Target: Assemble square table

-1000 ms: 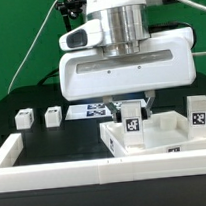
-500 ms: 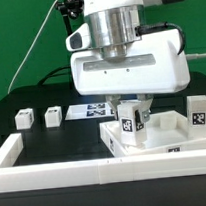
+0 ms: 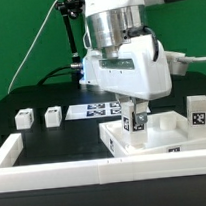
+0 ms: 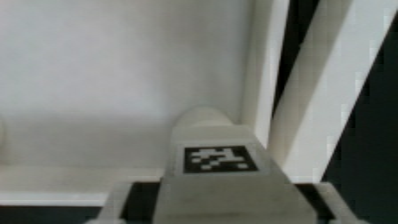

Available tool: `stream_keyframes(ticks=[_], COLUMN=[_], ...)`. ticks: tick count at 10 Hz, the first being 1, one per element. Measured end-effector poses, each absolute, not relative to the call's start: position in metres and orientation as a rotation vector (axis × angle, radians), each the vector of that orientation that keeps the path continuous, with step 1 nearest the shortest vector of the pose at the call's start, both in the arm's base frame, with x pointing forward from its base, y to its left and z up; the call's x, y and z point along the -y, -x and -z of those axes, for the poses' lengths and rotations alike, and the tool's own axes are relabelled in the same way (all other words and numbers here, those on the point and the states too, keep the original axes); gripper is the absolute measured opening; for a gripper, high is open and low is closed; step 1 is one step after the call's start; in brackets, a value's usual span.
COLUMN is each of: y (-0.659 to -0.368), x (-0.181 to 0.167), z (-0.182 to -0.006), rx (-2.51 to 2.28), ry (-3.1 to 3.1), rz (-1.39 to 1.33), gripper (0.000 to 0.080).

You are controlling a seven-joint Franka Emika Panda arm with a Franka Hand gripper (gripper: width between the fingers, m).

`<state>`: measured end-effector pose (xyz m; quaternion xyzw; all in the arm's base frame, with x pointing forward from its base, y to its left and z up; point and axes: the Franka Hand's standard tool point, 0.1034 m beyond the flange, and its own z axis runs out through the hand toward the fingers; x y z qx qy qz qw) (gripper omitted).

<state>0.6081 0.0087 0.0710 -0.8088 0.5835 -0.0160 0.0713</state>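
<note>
No words or numbers legible, only coded square tags (image 4: 217,160) on legs (image 3: 198,111), marker board (image 3: 92,110)

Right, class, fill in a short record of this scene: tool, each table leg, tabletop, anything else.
tool: closed on one leg
held leg: upright on the tabletop, just right of the exterior view's centre
second leg: upright on the tabletop, exterior view's right
loose legs: two, apart on the black table, exterior view's left
marker board: flat on the table, behind the tool
</note>
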Motion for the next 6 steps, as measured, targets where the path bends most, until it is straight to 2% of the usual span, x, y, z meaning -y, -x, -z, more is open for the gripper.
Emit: stream_keyframes(ticks=[1, 3, 6], y=[-0.6082, -0.6099, -0.6131], x=[-0.0088, -0.0118, -0.0130], z=[-0.0712, -0.0736, -0.0763], rx=[-1.702, -1.512, -1.076], ry=[2.470, 2.597, 2.816], rz=[0.053, 0.059, 0.096], gripper=[0.0299, 0.0614, 0.0647])
